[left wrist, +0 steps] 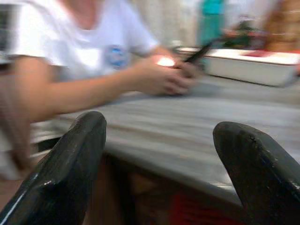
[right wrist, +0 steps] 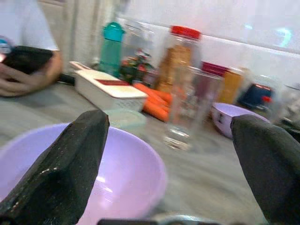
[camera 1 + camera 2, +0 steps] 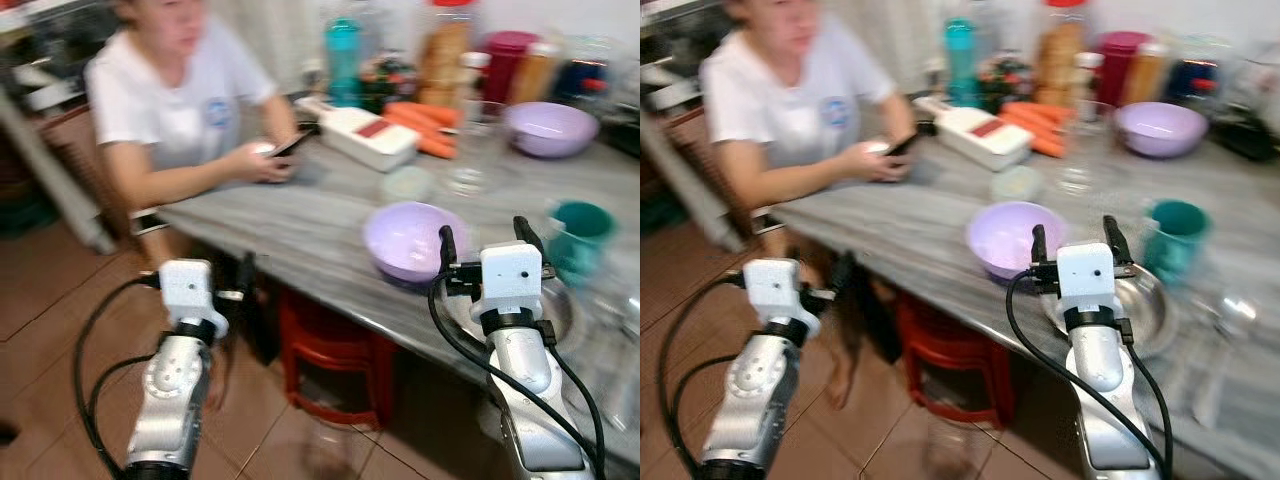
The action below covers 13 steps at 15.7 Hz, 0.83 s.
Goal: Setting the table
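Counted on the grey marble table (image 3: 300,225): two lilac bowls, one near bowl (image 3: 412,240) at the front edge, one far bowl (image 3: 550,128) at the back. One clear glass (image 3: 478,148) is seen between them, one teal mug (image 3: 578,236) right of the near bowl, one steel dish (image 3: 1145,305) at the edge under the right arm. Also one white slicer box (image 3: 365,135), a bunch of carrots (image 3: 425,125), one teal bottle (image 3: 343,60), several jars at the back, too blurred to count.

Right gripper (image 3: 484,236) is held spread wide, nothing pinched, poised just above the near bowl's right rim; contact cannot be told.

Left gripper (image 1: 159,168) is spread wide too, empty, held off the table's front edge, above the floor.

One person in a white T-shirt (image 3: 180,95) is seated at the far left corner, phone (image 3: 290,145) in hand.
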### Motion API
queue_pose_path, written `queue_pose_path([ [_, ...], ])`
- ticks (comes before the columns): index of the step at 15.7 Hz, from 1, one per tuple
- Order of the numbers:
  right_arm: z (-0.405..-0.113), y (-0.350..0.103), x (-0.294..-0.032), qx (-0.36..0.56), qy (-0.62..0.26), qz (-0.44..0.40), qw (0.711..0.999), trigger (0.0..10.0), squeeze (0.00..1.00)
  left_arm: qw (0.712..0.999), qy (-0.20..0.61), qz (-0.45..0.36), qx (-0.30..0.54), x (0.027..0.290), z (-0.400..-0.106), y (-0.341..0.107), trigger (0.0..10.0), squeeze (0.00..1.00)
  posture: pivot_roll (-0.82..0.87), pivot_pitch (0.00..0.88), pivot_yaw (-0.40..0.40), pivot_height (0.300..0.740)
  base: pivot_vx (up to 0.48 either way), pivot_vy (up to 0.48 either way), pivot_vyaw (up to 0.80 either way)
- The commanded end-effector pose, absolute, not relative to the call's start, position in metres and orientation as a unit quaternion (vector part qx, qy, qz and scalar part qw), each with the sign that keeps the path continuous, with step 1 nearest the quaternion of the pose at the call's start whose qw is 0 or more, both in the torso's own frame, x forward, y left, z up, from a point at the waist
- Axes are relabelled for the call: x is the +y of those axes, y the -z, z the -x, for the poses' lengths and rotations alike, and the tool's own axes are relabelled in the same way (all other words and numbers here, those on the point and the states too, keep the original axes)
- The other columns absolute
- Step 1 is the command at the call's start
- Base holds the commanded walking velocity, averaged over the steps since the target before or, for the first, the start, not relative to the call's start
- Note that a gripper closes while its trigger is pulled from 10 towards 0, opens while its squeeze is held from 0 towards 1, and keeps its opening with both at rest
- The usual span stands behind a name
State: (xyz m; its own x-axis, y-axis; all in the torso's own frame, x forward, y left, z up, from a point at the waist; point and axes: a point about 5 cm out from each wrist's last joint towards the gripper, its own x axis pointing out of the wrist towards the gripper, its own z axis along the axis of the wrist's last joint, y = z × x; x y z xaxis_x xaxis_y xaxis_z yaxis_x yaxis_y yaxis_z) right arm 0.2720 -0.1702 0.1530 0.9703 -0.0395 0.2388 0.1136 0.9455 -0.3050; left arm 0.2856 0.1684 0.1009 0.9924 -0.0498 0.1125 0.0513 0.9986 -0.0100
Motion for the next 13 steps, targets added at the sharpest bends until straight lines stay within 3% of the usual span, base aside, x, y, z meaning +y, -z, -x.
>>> queue_pose_path([
  [1, -0.271, -0.158, -0.165, -0.126, 0.027, 0.162, 0.978, 10.0, 0.0, 0.999, 0.005, -0.003, -0.05, 0.177, -0.286, -0.098, 10.0, 0.0, -0.11, 0.0, 0.107, 0.74, 0.0, 0.0, 0.8],
  [13, -0.27, -0.16, -0.153, -0.135, -0.016, 0.164, 0.977, 10.0, 0.0, 0.997, -0.039, -0.029, -0.053, 0.181, -0.286, -0.095, 10.0, 0.0, -0.11, 0.0, 0.104, 0.74, 0.0, 0.0, 0.8],
])
